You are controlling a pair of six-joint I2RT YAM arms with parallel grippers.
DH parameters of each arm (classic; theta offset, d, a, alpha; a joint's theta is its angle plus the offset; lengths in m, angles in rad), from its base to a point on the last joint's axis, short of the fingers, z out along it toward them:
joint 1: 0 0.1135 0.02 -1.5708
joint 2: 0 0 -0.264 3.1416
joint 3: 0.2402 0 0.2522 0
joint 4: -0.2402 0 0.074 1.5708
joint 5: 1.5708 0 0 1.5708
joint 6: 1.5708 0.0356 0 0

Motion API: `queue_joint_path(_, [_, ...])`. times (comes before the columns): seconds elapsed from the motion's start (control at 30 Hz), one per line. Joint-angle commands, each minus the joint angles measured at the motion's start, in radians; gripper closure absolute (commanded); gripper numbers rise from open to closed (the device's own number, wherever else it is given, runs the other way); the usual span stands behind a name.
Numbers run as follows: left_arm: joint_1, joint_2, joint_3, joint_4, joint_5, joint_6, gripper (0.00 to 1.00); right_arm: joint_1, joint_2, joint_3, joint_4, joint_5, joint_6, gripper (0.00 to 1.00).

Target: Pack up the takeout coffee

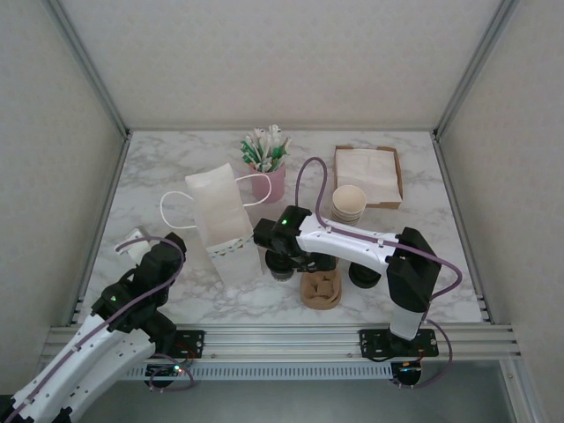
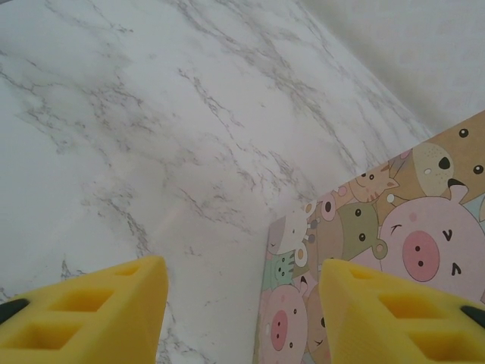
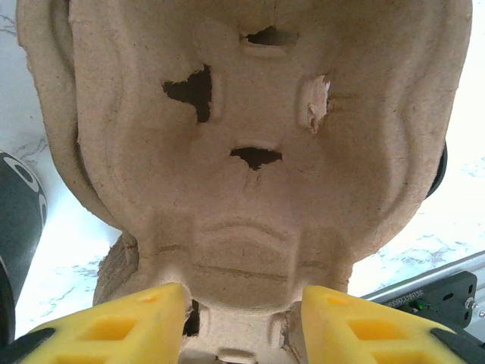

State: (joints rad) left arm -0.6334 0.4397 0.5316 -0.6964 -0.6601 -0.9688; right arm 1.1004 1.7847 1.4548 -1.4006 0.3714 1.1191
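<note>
While your left gripper [image 2: 241, 267] hangs spread above the table [image 2: 151, 114], your right gripper [image 3: 242, 305] straddles the cup carrier [image 3: 250, 114], and you cannot tell whether it clamps. The takeout coffee [image 1: 282, 270] stands just left of that carrier.

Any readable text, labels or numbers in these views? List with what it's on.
No readable text anywhere.
Cartoon-animal sheet: pictures only, no words.
Packets in the pink cup: green print, too small to read.
Black object beside the pulp carrier: white marks, cut off, unreadable.

Grey-veined white marble table [image 1: 176, 159], plain pale walls [image 1: 264, 53]
</note>
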Motion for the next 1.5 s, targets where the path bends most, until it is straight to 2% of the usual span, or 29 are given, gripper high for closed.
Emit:
queue_joint_path(0.0, [-0.006, 0.005, 0.026, -0.038, -0.014, -0.031, 0.44, 0.008, 0.024, -0.013, -0.025, 0.038, 0.027, 0.53])
queue_joint_path(0.57, [-0.006, 0.011, 0.024, -0.03, 0.002, -0.04, 0.46, 0.007, 0.064, 0.006, -0.073, 0.092, 0.054, 0.52])
queue_joint_path(1.2, [-0.006, 0.022, 0.012, -0.004, 0.045, -0.051, 0.46, 0.001, 0.037, -0.055, 0.016, 0.065, 0.064, 0.54])
queue_joint_path(1.47, [-0.006, 0.029, 0.013, 0.0, 0.046, -0.054, 0.47, -0.002, 0.01, -0.072, 0.022, 0.075, 0.081, 0.52])
